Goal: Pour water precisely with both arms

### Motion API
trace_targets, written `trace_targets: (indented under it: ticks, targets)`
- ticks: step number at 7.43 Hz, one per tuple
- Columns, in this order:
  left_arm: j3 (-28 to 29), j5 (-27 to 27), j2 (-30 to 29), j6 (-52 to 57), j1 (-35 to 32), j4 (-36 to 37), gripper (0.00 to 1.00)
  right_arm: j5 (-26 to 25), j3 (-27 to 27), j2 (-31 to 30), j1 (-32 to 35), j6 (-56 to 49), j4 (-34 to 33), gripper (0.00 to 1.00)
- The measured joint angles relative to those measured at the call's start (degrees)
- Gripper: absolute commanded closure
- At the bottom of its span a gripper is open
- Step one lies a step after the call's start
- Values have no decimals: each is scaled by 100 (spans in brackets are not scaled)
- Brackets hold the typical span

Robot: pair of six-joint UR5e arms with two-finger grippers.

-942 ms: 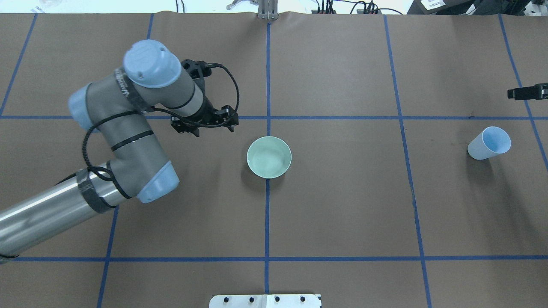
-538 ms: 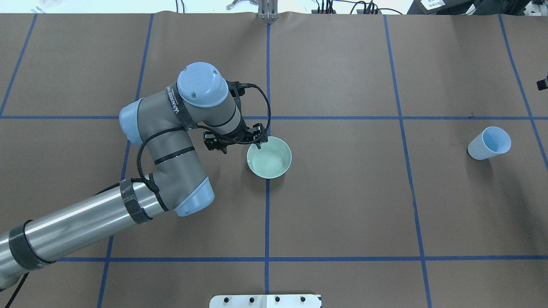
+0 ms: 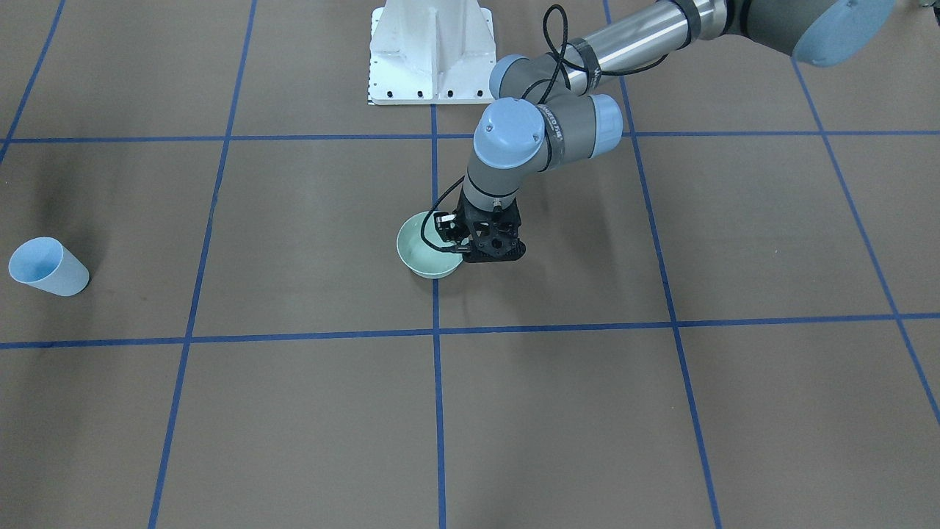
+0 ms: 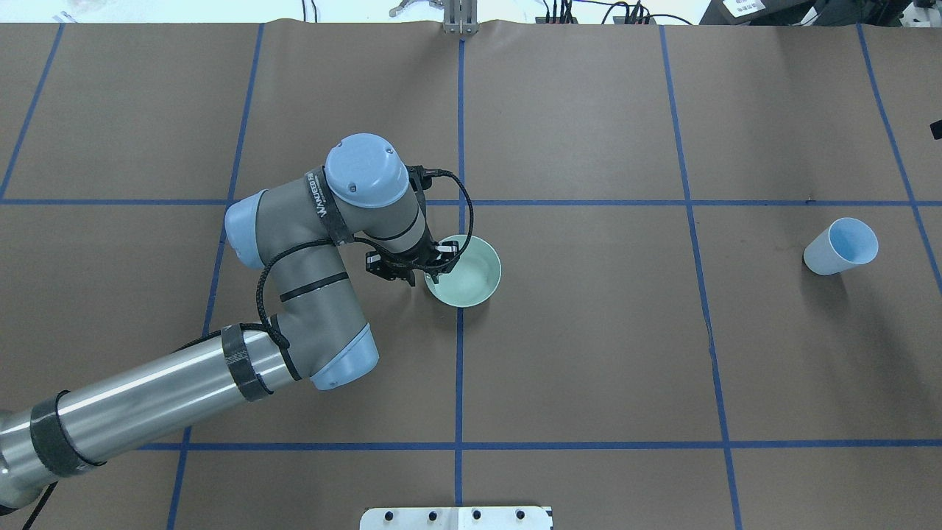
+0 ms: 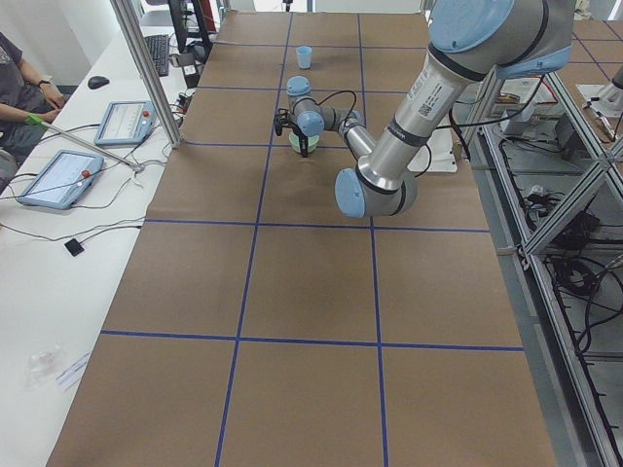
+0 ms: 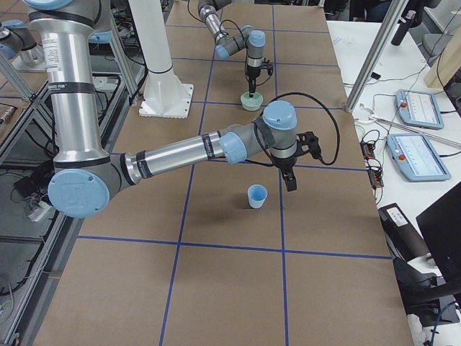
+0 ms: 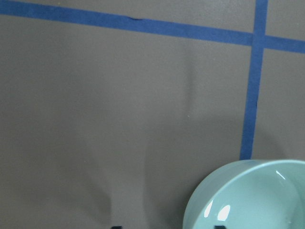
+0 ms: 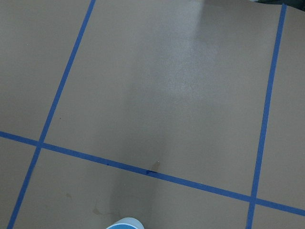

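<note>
Brown table (image 4: 589, 331); grey-silver, blue-capped left arm (image 4: 309, 243), end effector (image 4: 421, 274) half open astride bowl (image 4: 475, 276) rim.

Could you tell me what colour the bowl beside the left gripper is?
The bowl is pale mint green; the overhead exterior view shows it best.

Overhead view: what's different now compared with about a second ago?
The left arm swung in toward the table's middle. Its left gripper now sits open astride the left rim of the green bowl, where before it was clear of the bowl. The right gripper slid almost off that view's right edge. The bowl and the blue cup stayed put.
</note>
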Motion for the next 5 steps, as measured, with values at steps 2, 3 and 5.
trace_targets:
  ticks: [2,3,5]
  targets:
    - [-64,-47,8,30,-43,0,100,1,8,19,2,-3,-31,1]
    - [-185,-179,68,102,-186,-3,100,-5,9,21,3,2,-38,1]
    - [-792,-678,719,633,-722,-7,100,-15,2,23,2,10,-42,1]
